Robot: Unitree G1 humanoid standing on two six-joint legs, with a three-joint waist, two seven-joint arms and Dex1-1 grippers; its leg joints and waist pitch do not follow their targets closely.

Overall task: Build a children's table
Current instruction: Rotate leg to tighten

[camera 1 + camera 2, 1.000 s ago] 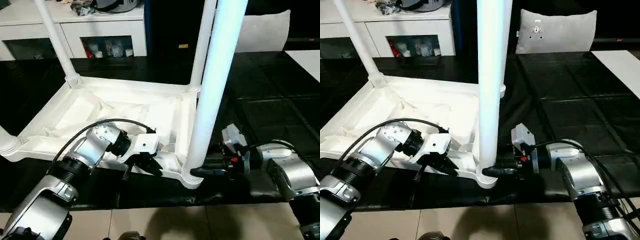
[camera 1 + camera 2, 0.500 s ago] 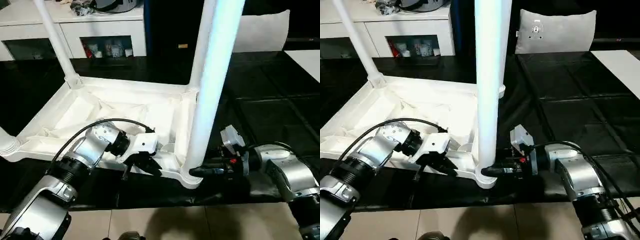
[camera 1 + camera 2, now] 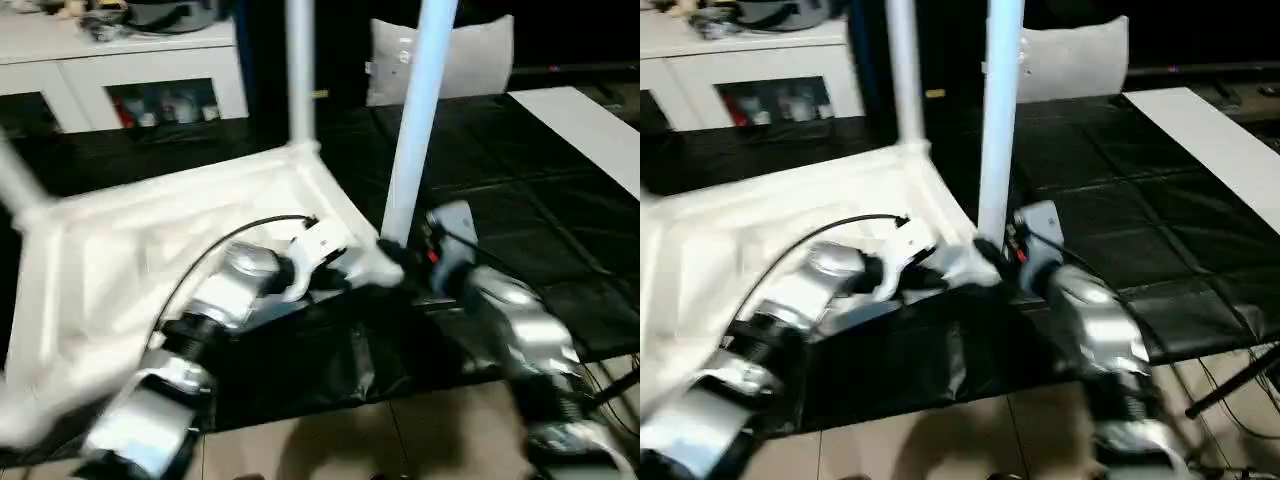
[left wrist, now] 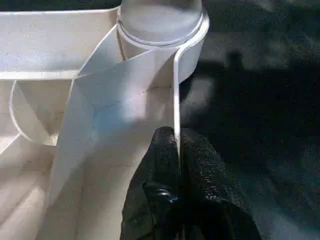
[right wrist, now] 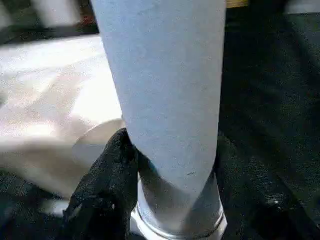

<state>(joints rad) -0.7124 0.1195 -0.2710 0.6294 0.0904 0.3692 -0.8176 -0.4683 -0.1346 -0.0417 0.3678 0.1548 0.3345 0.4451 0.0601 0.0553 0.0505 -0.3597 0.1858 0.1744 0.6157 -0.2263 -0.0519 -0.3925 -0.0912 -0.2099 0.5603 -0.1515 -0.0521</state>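
Observation:
The children's table lies upside down on the black mat: its white ribbed top carries upright white legs, one at the near right corner and one at the far corner. My left gripper is shut on the top's thin rim wall, just beside the round corner socket. My right gripper holds the base of the near right leg, and one black finger presses against its side. Both silver forearms meet at that corner.
A white cabinet stands at the back left. A grey-white cushion leans at the back, with a white board to the right. Tiled floor lies in front of the mat, where a stand's foot shows at lower right.
The camera has swung. The table top has turned on the mat, its near right corner now farther from the mat's front edge. My right gripper has narrowed onto the leg.

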